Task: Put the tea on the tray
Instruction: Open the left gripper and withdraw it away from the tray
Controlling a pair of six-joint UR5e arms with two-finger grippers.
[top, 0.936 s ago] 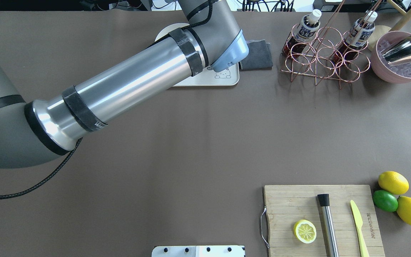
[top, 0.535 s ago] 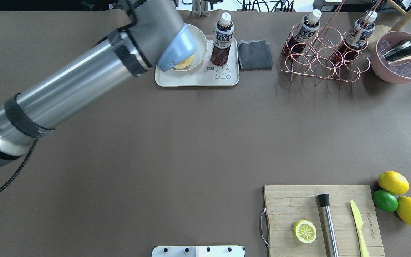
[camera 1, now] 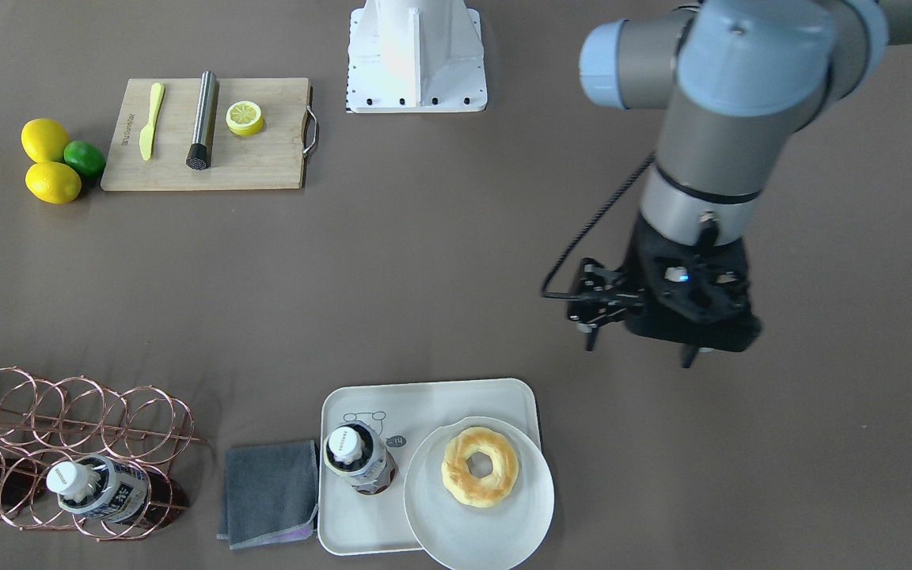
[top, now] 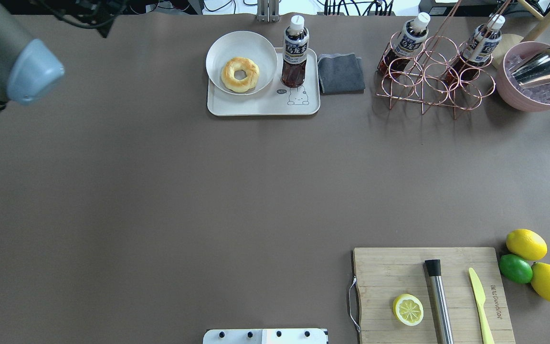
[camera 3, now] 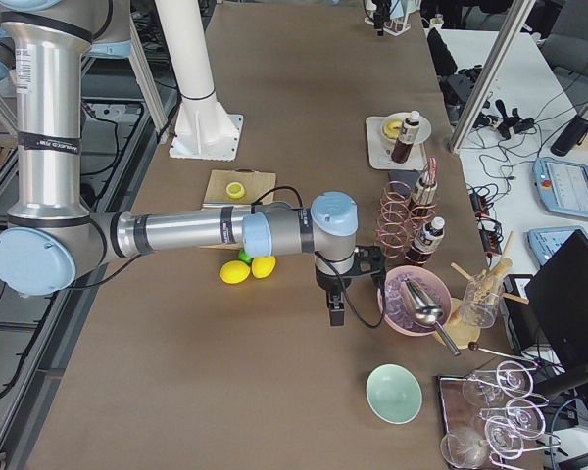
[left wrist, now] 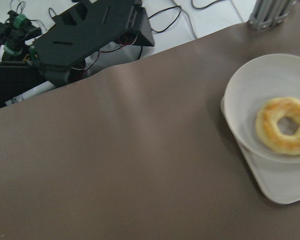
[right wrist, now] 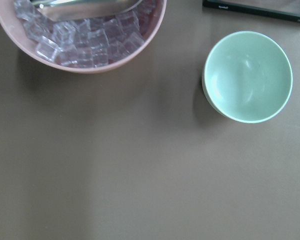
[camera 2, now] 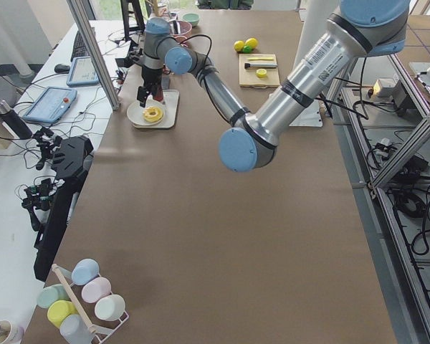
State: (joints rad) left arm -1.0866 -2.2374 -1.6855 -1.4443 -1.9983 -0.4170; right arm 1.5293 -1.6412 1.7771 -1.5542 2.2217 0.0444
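On the off-white rounded-rectangle plastic tray (top: 256, 106), along the edge next to the grey folded cloth (top: 341, 73), the small clear plastic bottle of dark brown tea with a white screw cap (top: 295, 52) is seen standing upright, just beside the line-drawn bear. It is touched by no gripper. Next to it, a round white plate (top: 261, 48) carrying a ring doughnut (top: 240, 74) is laid partly over the tray's rim.

The placing is therefore judged done. At most, a retreat of the arm is left.

The left gripper (camera 1: 638, 355) is held above the bare brown tabletop (top: 208, 191), well apart from the tray, with its fingers spread wide and nothing between them. The right gripper (camera 3: 335, 311) is caught only in a side view, near a pink bowl of ice (top: 533, 107), so whether it is spread or closed cannot be told.

2 more identical bottles are lodged in the copper wire rack (top: 435, 76). Large dark characters are printed on the tea's white-and-navy label, but they cannot be read with certainty. A small dark speech bubble by the bear and a burnt-in mark on the wooden cutting board (top: 399, 267) are too small to be made out.
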